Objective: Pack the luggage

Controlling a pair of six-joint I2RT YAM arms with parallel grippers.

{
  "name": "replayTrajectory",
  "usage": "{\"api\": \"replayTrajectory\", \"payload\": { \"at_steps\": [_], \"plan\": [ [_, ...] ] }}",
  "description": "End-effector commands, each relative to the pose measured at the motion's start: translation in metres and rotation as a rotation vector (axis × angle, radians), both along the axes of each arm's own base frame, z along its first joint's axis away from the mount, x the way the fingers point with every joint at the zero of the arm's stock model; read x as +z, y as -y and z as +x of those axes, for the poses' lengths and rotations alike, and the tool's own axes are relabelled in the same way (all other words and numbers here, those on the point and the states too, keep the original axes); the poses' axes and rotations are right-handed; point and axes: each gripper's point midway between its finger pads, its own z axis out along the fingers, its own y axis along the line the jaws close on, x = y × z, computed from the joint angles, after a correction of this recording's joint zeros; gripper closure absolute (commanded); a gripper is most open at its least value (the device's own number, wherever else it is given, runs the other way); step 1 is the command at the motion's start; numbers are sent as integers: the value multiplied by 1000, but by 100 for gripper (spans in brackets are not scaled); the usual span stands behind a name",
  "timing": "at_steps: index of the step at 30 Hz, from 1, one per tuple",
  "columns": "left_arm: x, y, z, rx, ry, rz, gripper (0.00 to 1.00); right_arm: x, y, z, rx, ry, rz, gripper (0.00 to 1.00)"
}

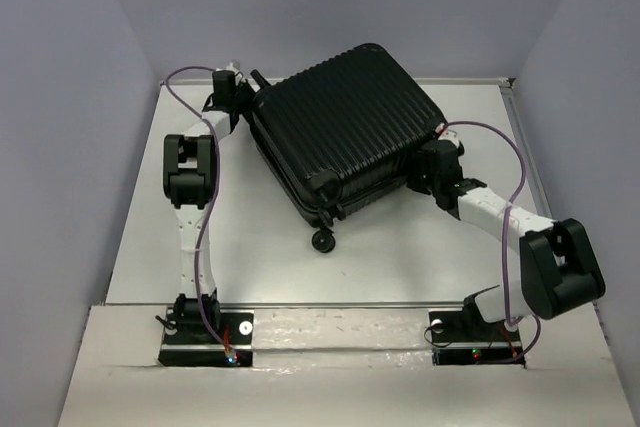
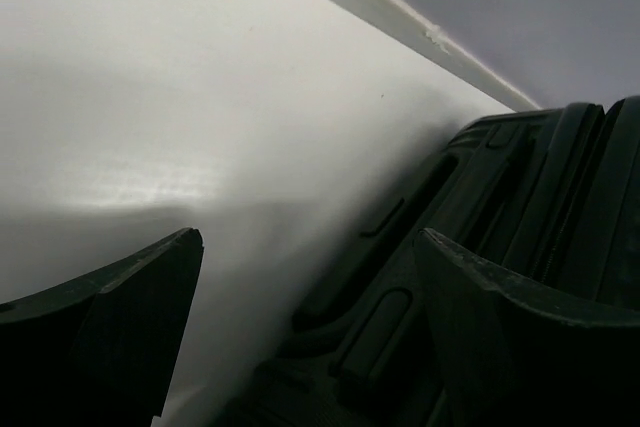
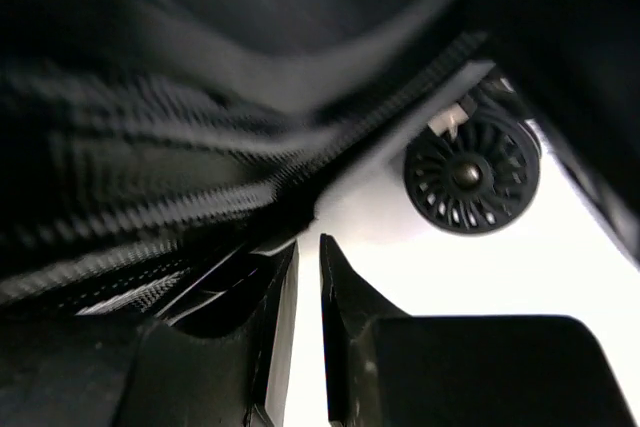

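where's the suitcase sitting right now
In the top view the luggage lies flat and skewed at the far middle of the table, between the left gripper at its far-left corner and the right gripper at its right side.

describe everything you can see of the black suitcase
The luggage is a black hard-shell case with ridged ribs. It lies flat, turned diagonally, on the far middle of the white table. It looks closed from above, and a zipper seam runs round its edge. Small black wheels stick out at its near corner. The left tool sits at its far-left corner and the right tool at its right side by the seam; contact is unclear.
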Motion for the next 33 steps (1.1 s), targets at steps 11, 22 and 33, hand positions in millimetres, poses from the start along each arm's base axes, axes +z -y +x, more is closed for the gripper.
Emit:
{"api": "replayTrajectory", "payload": {
  "at_steps": [11, 22, 33],
  "plan": [
    [55, -2, -156, 139, 97, 54, 4, 91, -101, 101, 353, 219, 180, 75],
    [140, -56, -212, 402, 251, 100, 1, 93, -105, 115, 420, 100, 184, 53],
    [153, -67, -233, 440, 230, 147, 1, 77, -100, 118, 383, 33, 150, 44]
  ]
}}
